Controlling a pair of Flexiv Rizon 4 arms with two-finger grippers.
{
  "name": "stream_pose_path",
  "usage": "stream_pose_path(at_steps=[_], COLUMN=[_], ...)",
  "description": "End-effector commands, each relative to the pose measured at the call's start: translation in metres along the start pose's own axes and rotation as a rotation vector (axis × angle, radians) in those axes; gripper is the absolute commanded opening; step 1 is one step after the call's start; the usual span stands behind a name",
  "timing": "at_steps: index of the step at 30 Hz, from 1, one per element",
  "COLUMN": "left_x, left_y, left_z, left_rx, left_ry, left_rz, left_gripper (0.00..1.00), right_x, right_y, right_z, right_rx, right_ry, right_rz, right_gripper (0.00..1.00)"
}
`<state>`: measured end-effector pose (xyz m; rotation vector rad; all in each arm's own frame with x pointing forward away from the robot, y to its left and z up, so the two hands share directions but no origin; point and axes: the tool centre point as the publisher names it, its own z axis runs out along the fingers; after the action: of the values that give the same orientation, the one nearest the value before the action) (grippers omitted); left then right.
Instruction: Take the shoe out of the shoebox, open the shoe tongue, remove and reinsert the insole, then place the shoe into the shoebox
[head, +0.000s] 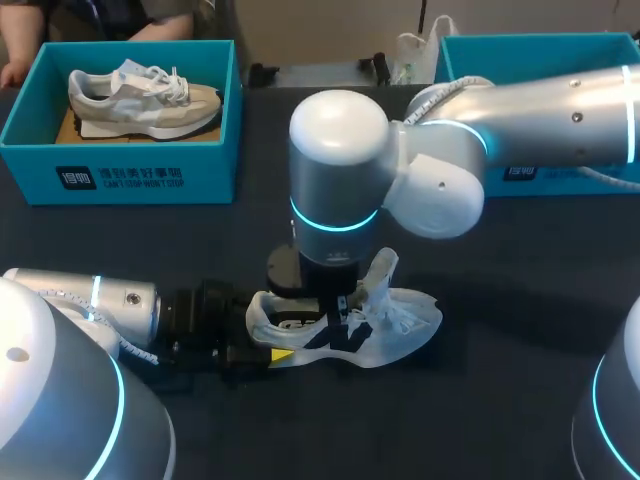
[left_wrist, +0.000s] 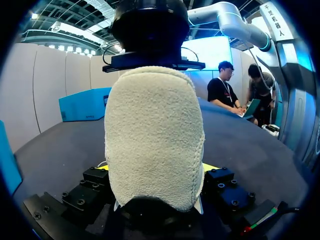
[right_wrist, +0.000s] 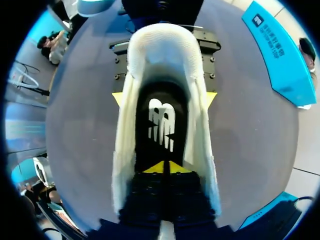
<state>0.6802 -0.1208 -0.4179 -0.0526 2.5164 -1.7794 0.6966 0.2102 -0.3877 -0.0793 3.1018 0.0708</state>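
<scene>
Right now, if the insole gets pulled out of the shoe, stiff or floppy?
Probably floppy: the insole looks thin, lying flat inside the shoe. Likely light too. It may drag, since the shoe's walls hug its edges, though the left gripper clamps the heel.

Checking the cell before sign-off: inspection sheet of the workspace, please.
Surface: dark table.
Job's things: white shoe on the table, centre, with black insole inside. Teal shoebox at far left holds a second shoe. Another teal box at far right.
Clutter: nothing seen.
Grippers: left gripper fingers clamp the white shoe's heel from both sides. Right gripper, fingers together, is down in the shoe's opening over the insole.
Cables: white hose along the right arm.
Surroundings: a person's hand beside the teal shoebox; contact cannot be told.
</scene>
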Motion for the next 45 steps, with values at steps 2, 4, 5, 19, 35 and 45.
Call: stream_pose_path(at_steps=[2, 4, 5, 19, 35, 45], left_x=[-0.002, -0.002, -0.002, -0.002, -0.002, -0.002], left_y=[0.003, 0.003, 0.003, 0.003, 0.003, 0.003], left_z=[0.001, 0.001, 0.001, 0.001, 0.001, 0.001], left_rx=[-0.005, -0.005, -0.005, -0.005, -0.005, -0.005], left_ry=[0.002, 0.002, 0.002, 0.002, 0.002, 0.002], left_rz=[0.000, 0.000, 0.000, 0.000, 0.000, 0.000], left_gripper=[0.00, 0.00, 0.00, 0.00, 0.00, 0.00], right_x=[-0.005, -0.007, -0.009, -0.011, 0.019, 0.014], right_y=[0.000, 0.000, 0.001, 0.009, -0.011, -0.024], right_z=[0.003, 0.004, 0.004, 0.037, 0.043, 0.005], right_rx=[-0.009, -0.010, -0.010, -0.065, -0.025, -0.012], right_ry=[-0.007, -0.010, -0.011, 0.050, 0.151, 0.107], right_rz=[0.000, -0.003, -0.006, -0.048, 0.014, 0.039], right_gripper=[0.37, 0.37, 0.37, 0.39, 0.00, 0.00])
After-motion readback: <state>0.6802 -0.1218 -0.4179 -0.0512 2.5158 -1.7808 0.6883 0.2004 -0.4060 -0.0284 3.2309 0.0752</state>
